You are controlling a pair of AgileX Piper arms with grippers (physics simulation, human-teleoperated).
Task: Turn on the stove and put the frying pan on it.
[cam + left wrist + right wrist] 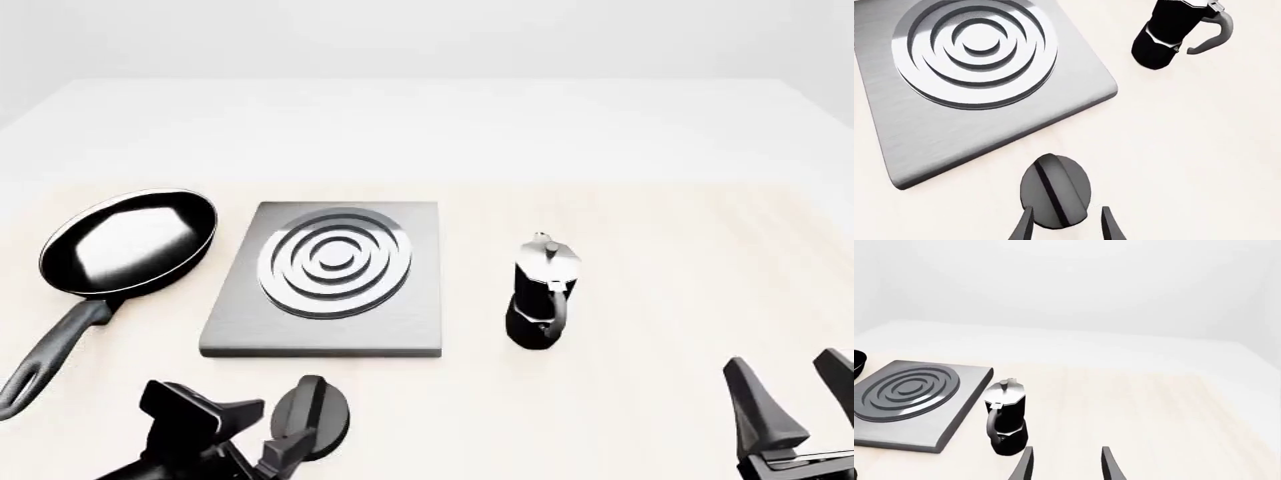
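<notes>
Here, in the left wrist view, the left pincer [1066,225] hangs spread wide just over the black knob [1055,190], fingers flanking it, apparently lining up to twist it; the stove [967,80] lies just beyond, a moka pot [1173,31] well off.

From the front, the frying pan [127,243] rests on the table [641,220] beside the stove's left edge, untouched.

In the right wrist view, the right pincer [1066,465] waits released, near the pot, holding nothing.

Frying pan [128,243] handle tip cut off at front view's left edge. Left end effector [274,445] partly covers knob [318,415]; right end effector [795,385] cropped bottom-right.
</notes>
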